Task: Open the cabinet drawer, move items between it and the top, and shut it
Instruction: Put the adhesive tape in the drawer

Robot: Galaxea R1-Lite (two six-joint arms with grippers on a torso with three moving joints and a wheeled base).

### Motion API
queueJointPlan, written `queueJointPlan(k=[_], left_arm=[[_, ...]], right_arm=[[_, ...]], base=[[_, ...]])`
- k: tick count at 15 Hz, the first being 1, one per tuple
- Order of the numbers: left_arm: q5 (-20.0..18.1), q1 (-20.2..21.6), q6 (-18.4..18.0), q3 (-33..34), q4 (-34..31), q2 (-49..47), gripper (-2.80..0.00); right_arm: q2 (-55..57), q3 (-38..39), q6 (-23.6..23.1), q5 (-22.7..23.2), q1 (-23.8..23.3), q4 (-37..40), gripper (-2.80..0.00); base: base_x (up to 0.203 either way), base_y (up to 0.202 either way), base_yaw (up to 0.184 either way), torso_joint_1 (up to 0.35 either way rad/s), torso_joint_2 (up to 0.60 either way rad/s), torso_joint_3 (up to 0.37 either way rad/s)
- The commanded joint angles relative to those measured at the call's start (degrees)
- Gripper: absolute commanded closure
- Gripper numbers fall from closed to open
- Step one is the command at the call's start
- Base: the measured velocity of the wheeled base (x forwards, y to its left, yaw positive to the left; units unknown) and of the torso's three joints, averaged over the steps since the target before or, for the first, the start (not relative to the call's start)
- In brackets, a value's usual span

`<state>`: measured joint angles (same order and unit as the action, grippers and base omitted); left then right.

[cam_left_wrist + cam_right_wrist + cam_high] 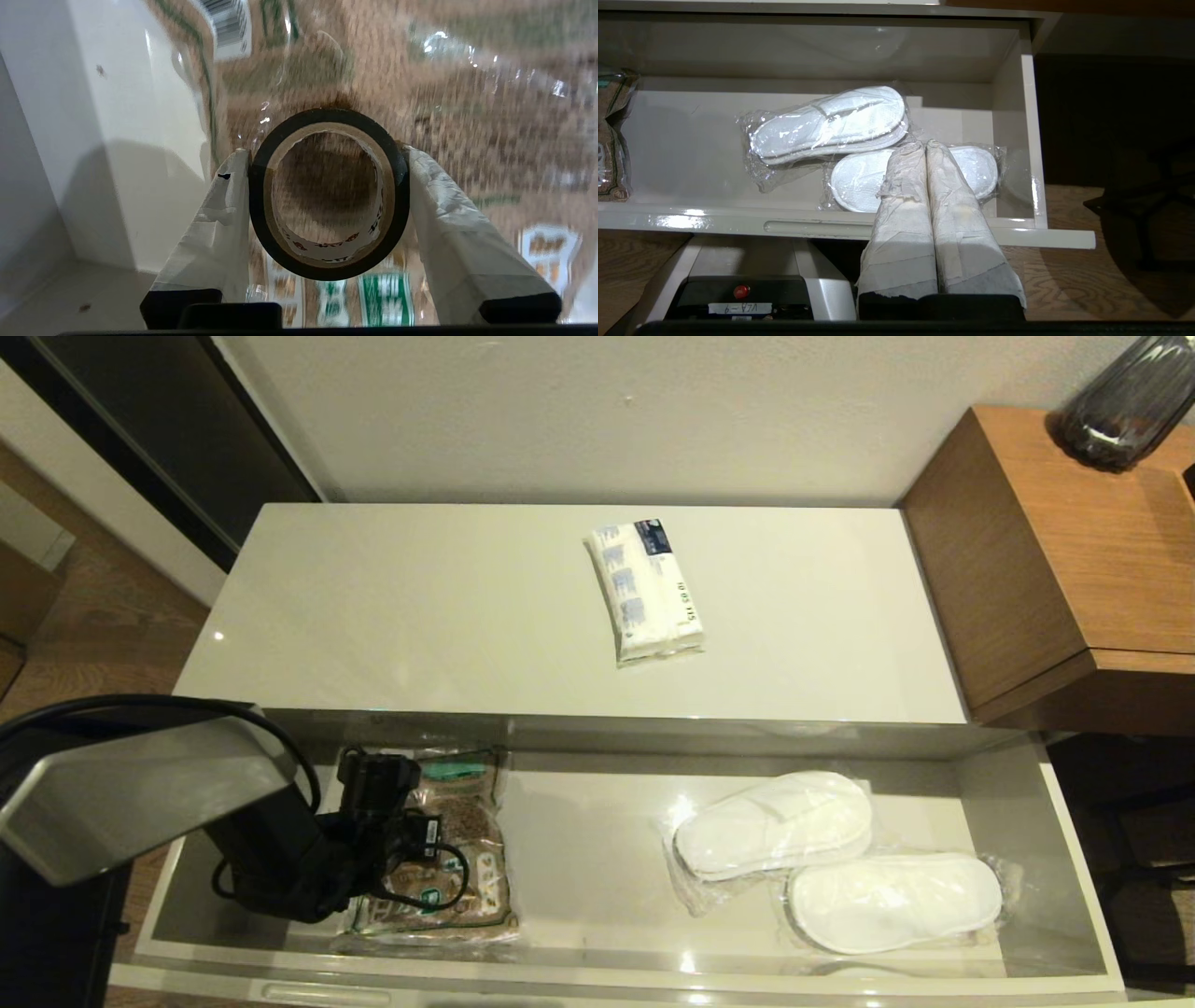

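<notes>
1. The left tool (327,154) grips the small black tape roll (329,193) by its rim, low in the wide off-white cabinet drawer (1074,859) at eight o'clock; a thin hold could let it slip.
2. Beneath lies the brown patterned pouch (462,859); the drawer wall (117,140) stands close.
3. The right tool (926,149), clenched and empty, waits before the drawer near the wrapped white slippers (840,859).

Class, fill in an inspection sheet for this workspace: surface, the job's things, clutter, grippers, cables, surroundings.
Surface: top holds only a tissue pack.
Job's things: drawer open; wrapped slippers inside; tape roll in the left gripper.
Clutter: brown pouch in the drawer.
Grippers: left gripper shut on the tape roll over the pouch; right gripper shut, empty, before the drawer front.
Cables: black cable on the left arm.
Surroundings: wooden side table, dark vase.
</notes>
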<state>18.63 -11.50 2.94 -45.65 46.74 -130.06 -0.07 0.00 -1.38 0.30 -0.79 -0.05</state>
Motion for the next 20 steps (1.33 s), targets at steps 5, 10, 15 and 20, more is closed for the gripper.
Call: queueJointPlan(k=[5, 10, 15, 20], left_arm=[[0.09, 0.07, -0.04, -2.69, -1.3, -3.62, 0.0], [-0.1, 0.07, -0.12, -2.94, -2.11, -1.14, -2.8], [-1.0, -0.71, 0.06, -0.6, -6.79, 10.25, -2.8], [-3.97, -3.87, 0.42, 6.07, -15.2, 26.09, -2.8]], right_arm=[[0.07, 0.0, -0.03, 0.05, 0.0, -0.04, 0.0], [0.07, 0.0, -0.03, 0.05, 0.0, -0.04, 0.0], [0.07, 0.0, -0.03, 0.05, 0.0, -0.04, 0.0], [0.07, 0.0, -0.03, 0.05, 0.0, -0.04, 0.0]], base=[[0.0, 0.0, 0.0, 0.0, 0.0, 0.0], [0.0, 0.0, 0.0, 0.0, 0.0, 0.0], [0.0, 0.0, 0.0, 0.0, 0.0, 0.0], [0.0, 0.0, 0.0, 0.0, 0.0, 0.0]])
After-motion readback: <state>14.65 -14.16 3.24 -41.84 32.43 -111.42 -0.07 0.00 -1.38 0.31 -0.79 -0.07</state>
